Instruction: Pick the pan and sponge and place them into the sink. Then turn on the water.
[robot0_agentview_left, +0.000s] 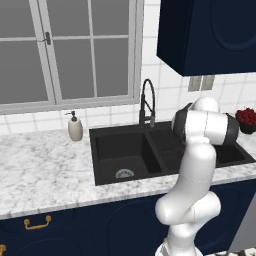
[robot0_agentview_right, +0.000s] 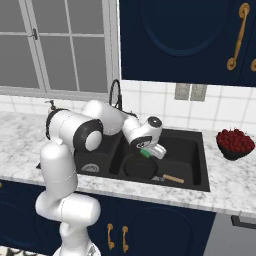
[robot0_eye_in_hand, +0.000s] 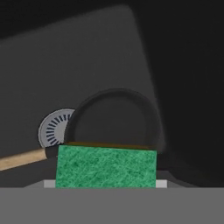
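Note:
The black pan (robot0_agentview_right: 140, 167) lies in the right basin of the black sink (robot0_agentview_right: 200, 186), its wooden handle pointing toward the front right. In the hand view the pan (robot0_eye_in_hand: 116, 118) sits below, beside a round metal drain (robot0_eye_in_hand: 54, 127). My gripper (robot0_agentview_right: 149, 152) hangs just above the pan, shut on the green-topped sponge (robot0_agentview_right: 145, 153). The sponge (robot0_eye_in_hand: 106, 166) fills the lower middle of the hand view, and the gripper fingers show beside it. In the left base view my own arm covers the right basin of the sink (robot0_agentview_left: 125, 131).
A tall black spring-neck faucet (robot0_agentview_left: 147, 102) rises behind the divider between the basins. A soap bottle (robot0_agentview_left: 75, 127) stands on the marble counter left of the sink. A dark bowl of red fruit (robot0_agentview_right: 234, 143) sits to the right. Navy wall cabinets hang overhead.

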